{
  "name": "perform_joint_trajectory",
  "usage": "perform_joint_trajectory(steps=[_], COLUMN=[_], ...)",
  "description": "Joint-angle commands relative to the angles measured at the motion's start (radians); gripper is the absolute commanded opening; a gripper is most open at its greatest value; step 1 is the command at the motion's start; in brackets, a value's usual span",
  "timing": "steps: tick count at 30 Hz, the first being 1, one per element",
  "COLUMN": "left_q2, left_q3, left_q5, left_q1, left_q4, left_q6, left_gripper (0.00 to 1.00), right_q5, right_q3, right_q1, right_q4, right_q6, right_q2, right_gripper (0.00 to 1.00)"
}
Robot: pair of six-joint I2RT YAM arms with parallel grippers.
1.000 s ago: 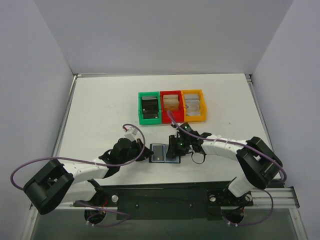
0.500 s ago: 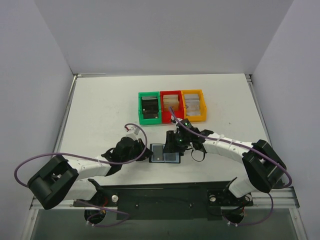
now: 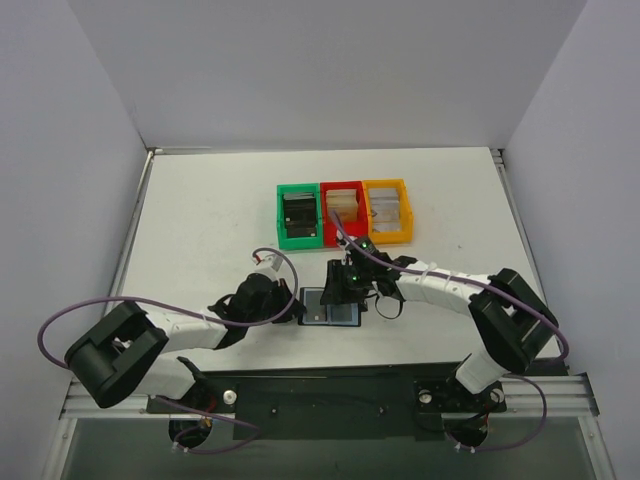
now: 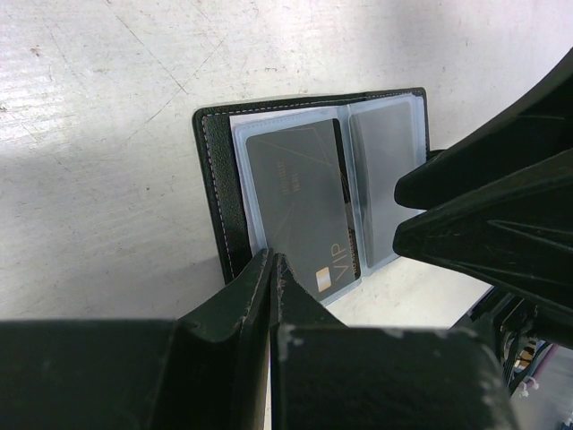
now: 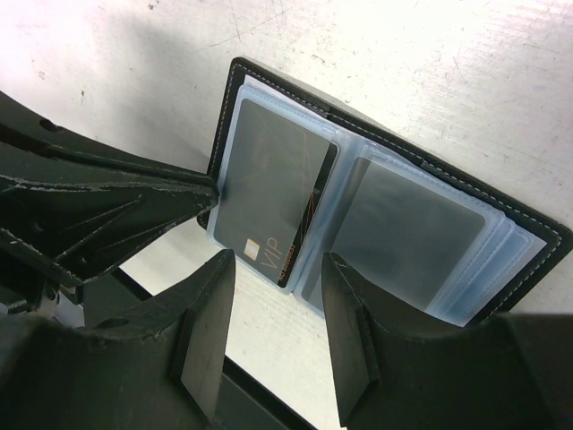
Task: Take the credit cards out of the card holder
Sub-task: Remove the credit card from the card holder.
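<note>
Black leather card holder point(image 3: 330, 307) lies open on the white table point(image 3: 200, 220), between my two grippers.

Its clear blue-grey pockets face up. One dark card point(image 5: 273, 202) reads "VIP" in pale letters beside a small gold square, and it sits inside its pocket. A greyer card point(image 5: 407, 237) sits in the neighbouring pocket, and I can read no text on it. My left gripper point(image 4: 271, 260) is pinched closed, tips at the holder's edge. My right gripper point(image 5: 279, 269) hovers over the VIP card's end, jaws apart, holding nothing.
</note>
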Motion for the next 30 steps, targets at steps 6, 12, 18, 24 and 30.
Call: perform_joint_trajectory(steps=[6,12,18,24,30], left_q2=[0.026,0.040,0.055,0.072,0.089], left_q3=[0.033,0.028,0.027,0.024,0.015], left_q5=[-0.014,-0.012,-0.011,-0.011,-0.020], left_q1=[-0.007,-0.011,-0.017,-0.020,-0.028], left_q4=[0.036,0.052,0.068,0.079,0.088], left_q6=[0.012,0.006,0.001,-0.001,-0.004], left_gripper=[0.09,0.09,0.09,0.09,0.09], right_q5=[-0.030,-0.035,-0.044,-0.036,-0.021], right_q3=[0.021,0.022,0.016,0.012,-0.007], right_q1=[0.007,0.008,0.007,0.005,0.002], right_q4=[0.049,0.062,0.078,0.079,0.090], right_q6=[0.026,0.037,0.048,0.050,0.060], right_q2=[0.033,0.044,0.056,0.061,0.064], right_gripper=[0.39,0.39,0.39,0.39,0.40])
